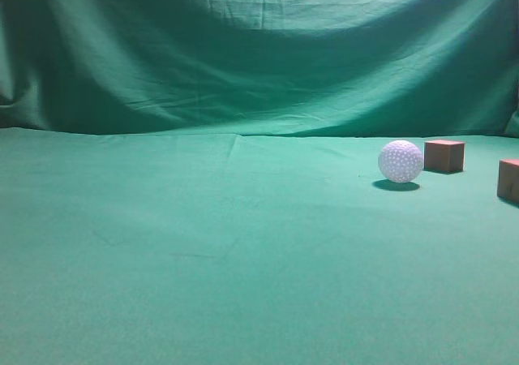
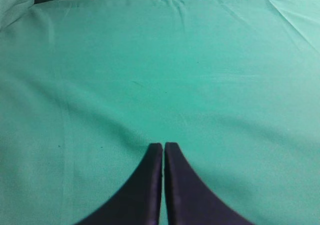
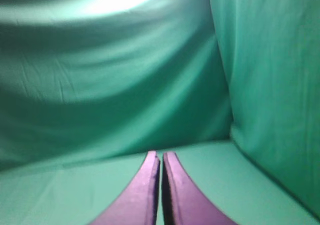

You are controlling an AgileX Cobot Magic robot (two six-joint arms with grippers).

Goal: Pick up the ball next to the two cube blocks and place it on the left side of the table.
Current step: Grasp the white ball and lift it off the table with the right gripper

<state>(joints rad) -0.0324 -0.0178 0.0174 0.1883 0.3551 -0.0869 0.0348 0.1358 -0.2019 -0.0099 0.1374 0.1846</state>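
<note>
The white dimpled ball (image 1: 401, 161) rests on the green table (image 1: 203, 251) at the right of the exterior view. One reddish-brown cube block (image 1: 444, 155) stands just right of it, a little further back. The second cube block (image 1: 510, 179) is cut by the right edge. Neither arm shows in the exterior view. My left gripper (image 2: 163, 145) is shut and empty above bare green cloth. My right gripper (image 3: 160, 153) is shut and empty, facing the cloth backdrop. The ball and blocks are out of both wrist views.
A wrinkled green cloth backdrop (image 1: 259, 49) hangs behind the table. In the right wrist view a cloth wall (image 3: 270, 85) stands close on the right, meeting the backdrop in a corner.
</note>
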